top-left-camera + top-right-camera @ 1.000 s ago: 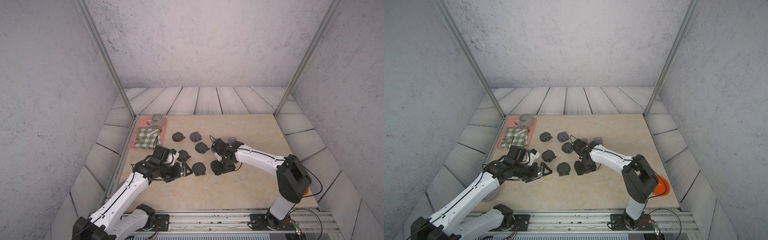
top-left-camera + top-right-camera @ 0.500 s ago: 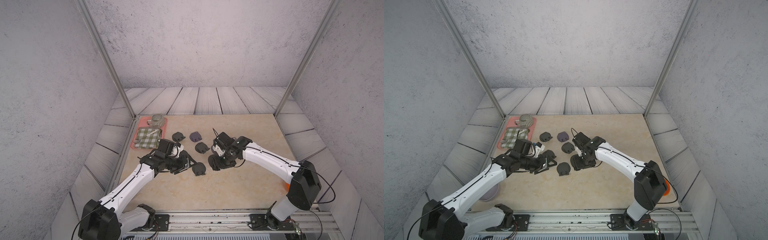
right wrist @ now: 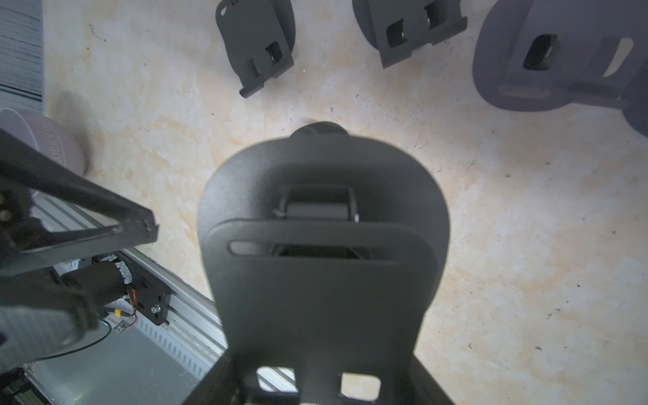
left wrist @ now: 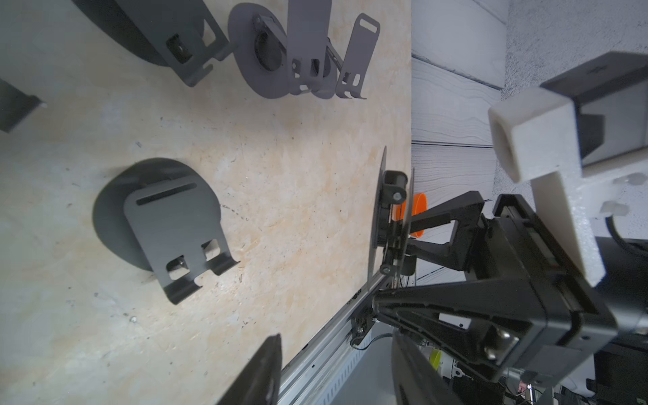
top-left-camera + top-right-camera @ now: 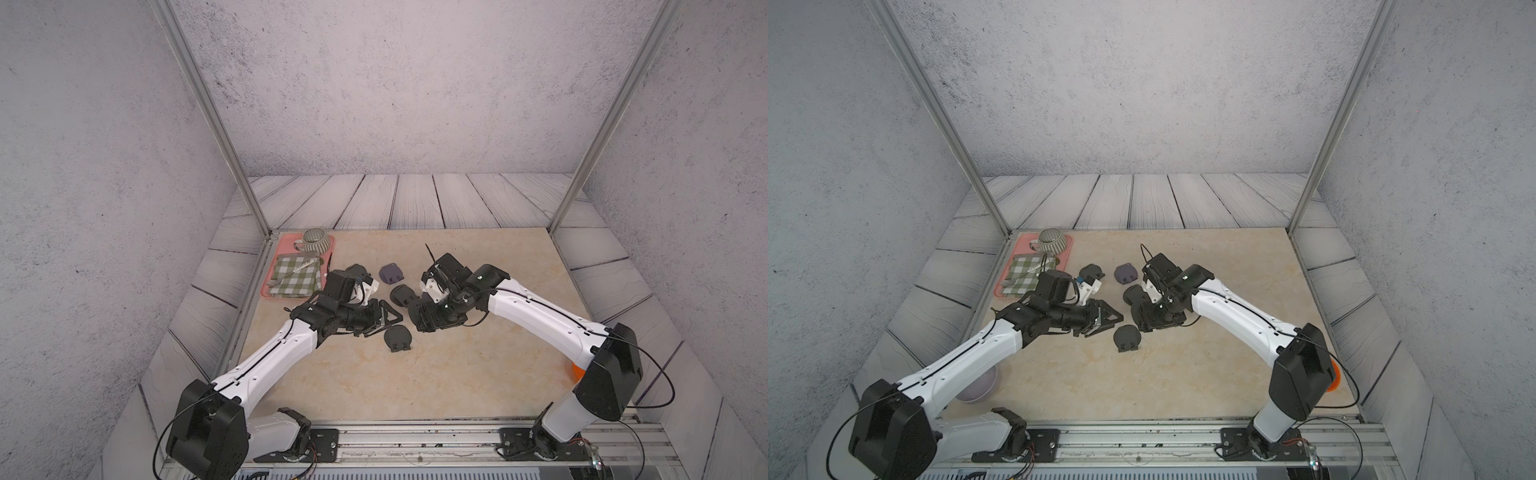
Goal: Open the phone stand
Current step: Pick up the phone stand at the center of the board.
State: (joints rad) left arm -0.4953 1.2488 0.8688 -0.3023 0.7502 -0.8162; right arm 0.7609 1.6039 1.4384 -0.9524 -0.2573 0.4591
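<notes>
Gripping the folded phone stand [image 3: 322, 252] with my right tool [image 5: 431, 321], I see my left tool [image 5: 386, 323] half open beside it. Unfolding remains.

Left gripper [image 5: 392, 319] neared the phone stand [image 3: 322, 263], jaws narrowing.

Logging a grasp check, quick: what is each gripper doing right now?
Left gripper: half open, nothing between its jaws.
Right gripper: shut on a black phone stand.
</notes>
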